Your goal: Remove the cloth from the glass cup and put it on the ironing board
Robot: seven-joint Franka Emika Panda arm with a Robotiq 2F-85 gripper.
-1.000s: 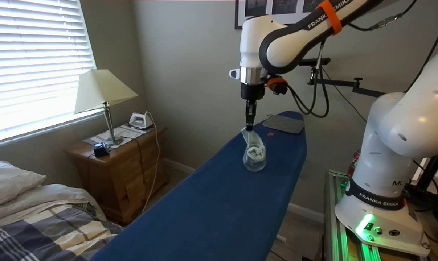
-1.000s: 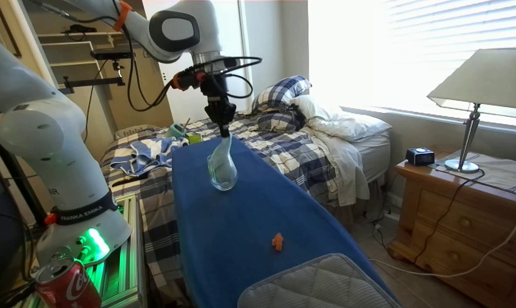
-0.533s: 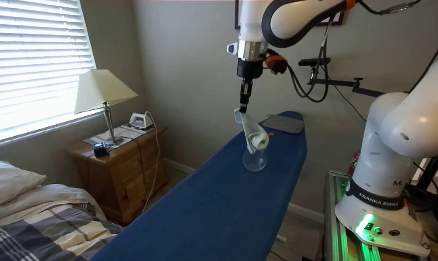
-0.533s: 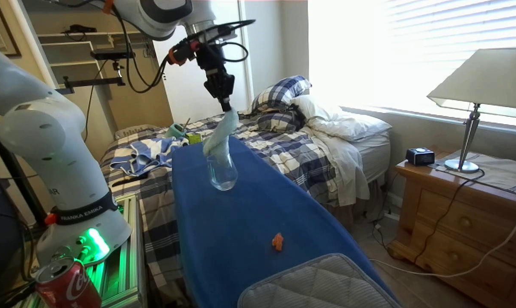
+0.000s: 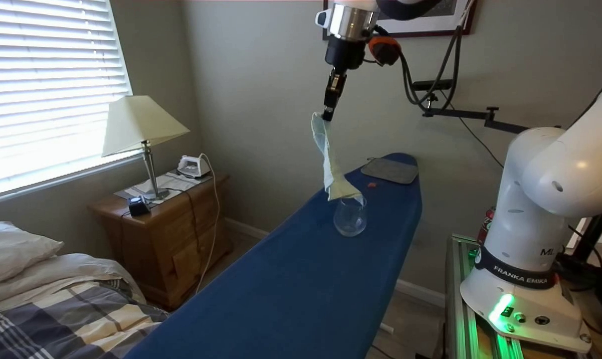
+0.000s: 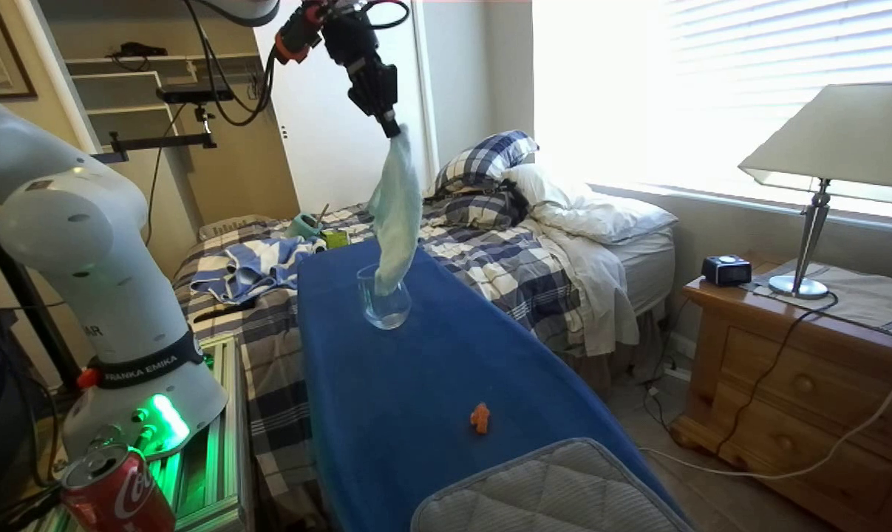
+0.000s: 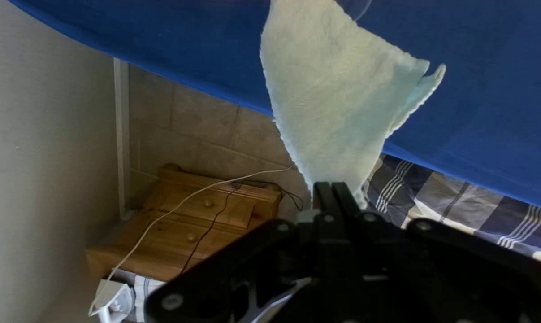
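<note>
My gripper is shut on the top end of a pale green-white cloth, in both exterior views [image 5: 327, 115] [image 6: 392, 131] and the wrist view [image 7: 331, 185]. The cloth [image 5: 333, 172] hangs down unrolled from the fingertips; it also shows in the other views [image 6: 398, 214] [image 7: 333, 89]. Its lower end overlaps the rim of the clear glass cup [image 5: 350, 223] [image 6: 386, 314]; I cannot tell whether the tip is inside. The cup stands upright on the blue ironing board [image 5: 276, 284] [image 6: 386, 399] [image 7: 485, 89]. Only the cup's edge shows at the top of the wrist view.
A grey quilted pad [image 5: 390, 170] [image 6: 556, 491] and a small orange object [image 6: 479, 418] lie on the board. Beside the board are a bed [image 6: 482, 273] and a wooden nightstand [image 5: 156, 239] with a lamp [image 5: 143, 124] and an iron [image 5: 193, 166]. A soda can [image 6: 117, 491] stands near the robot base.
My gripper has risen and tilted, pulling the cloth up. The cloth was bunched in the cup, then came out rolled, and now hangs long with its lower end at the rim. The cup has stayed put.
</note>
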